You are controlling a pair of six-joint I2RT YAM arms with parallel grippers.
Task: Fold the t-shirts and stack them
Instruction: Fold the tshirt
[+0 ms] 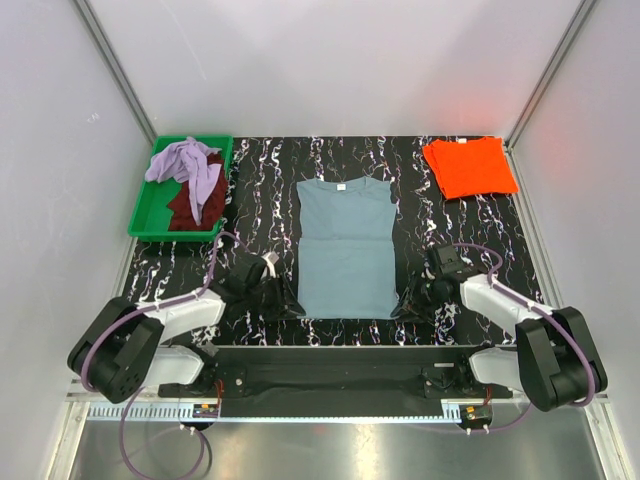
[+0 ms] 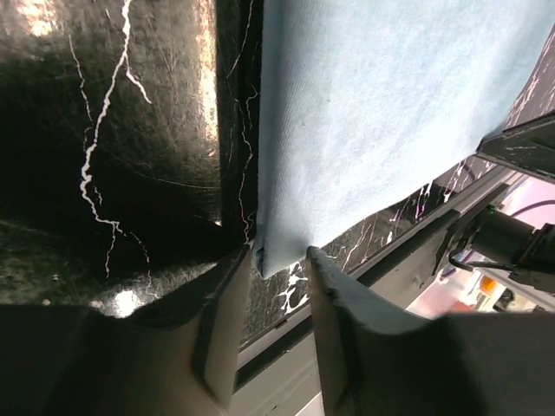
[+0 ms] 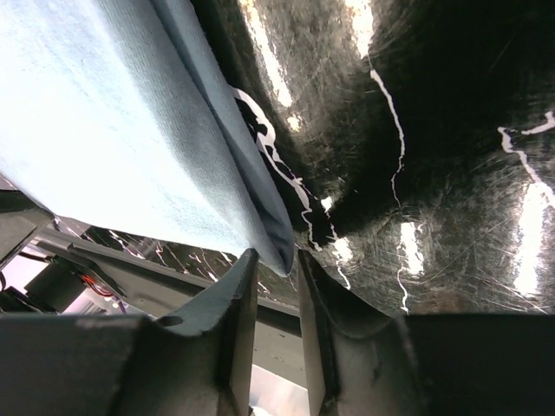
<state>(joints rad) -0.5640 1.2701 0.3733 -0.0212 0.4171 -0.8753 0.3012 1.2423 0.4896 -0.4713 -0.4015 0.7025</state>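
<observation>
Black marbled table [image 1: 260, 170], white walls [image 1: 330, 60]. Green tray [image 1: 143, 222] up-left of blue-grey shirt [image 1: 346, 250]: lavender shirt [image 1: 185, 160], maroon shirt [image 1: 185, 208]. Left gripper [image 2: 278, 257], right gripper [image 3: 277, 257] part-open astride its hem corners.

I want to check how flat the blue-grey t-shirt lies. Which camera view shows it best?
The top external view: it shows the whole blue-grey t-shirt, sides folded in, collar to hem. The left wrist view shows only its hem end from the near left corner, the right wrist view only its hem end from the near right corner.

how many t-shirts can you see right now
4: blue-grey t-shirt part-folded mid-table, orange t-shirt folded far right, lavender t-shirt and maroon t-shirt crumpled in the green tray far left. More may hide under those or in the orange fold.
</observation>
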